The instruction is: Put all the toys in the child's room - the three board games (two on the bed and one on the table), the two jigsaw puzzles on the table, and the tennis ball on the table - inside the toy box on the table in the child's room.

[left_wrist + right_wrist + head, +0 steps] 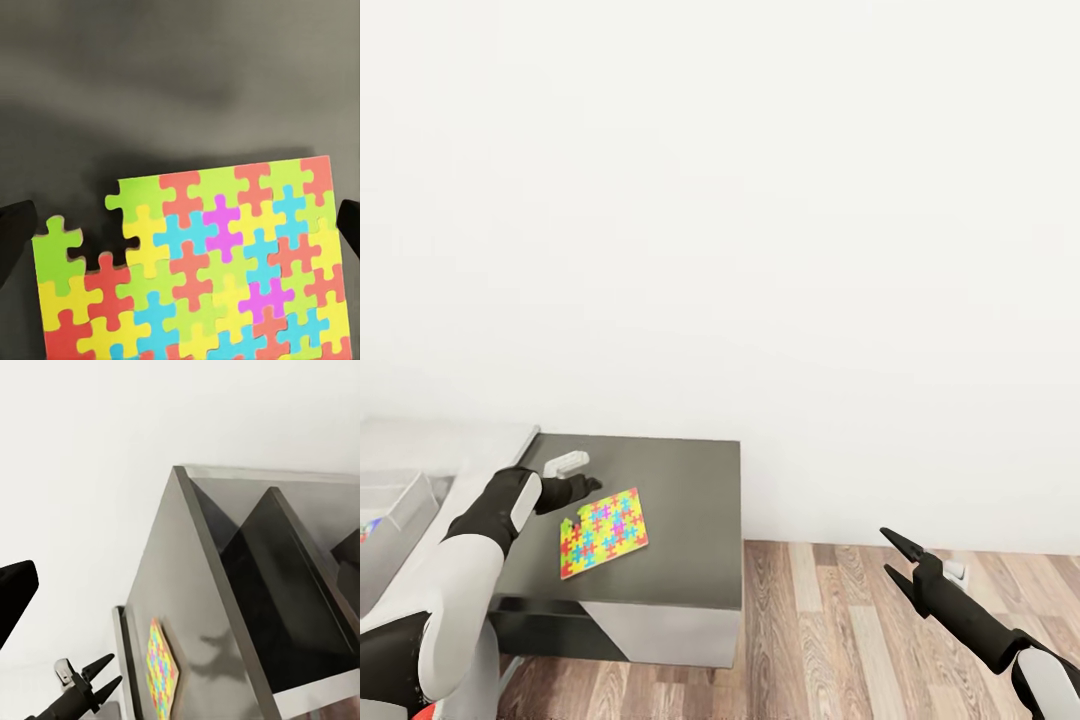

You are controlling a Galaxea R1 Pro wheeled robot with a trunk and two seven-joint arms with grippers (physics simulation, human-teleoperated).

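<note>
The left tool point(582, 487) hovered spread over the jigsaw puzzle point(603, 531) mid-cabinet-top point(690, 500); next, descend and clamp. Right tool point(897, 558) released.

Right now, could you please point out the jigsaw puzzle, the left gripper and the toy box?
jigsaw puzzle point(217, 262), left wrist view, on its patterned face.
left gripper point(592, 484), head view, between its fingertips.
toy box point(405, 495), head view, on its translucent rim.

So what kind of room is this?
Probably a child's bedroom or playroom: a colourful jigsaw puzzle lies on a dark low cabinet against a plain white wall, over a wood-plank floor.
</note>
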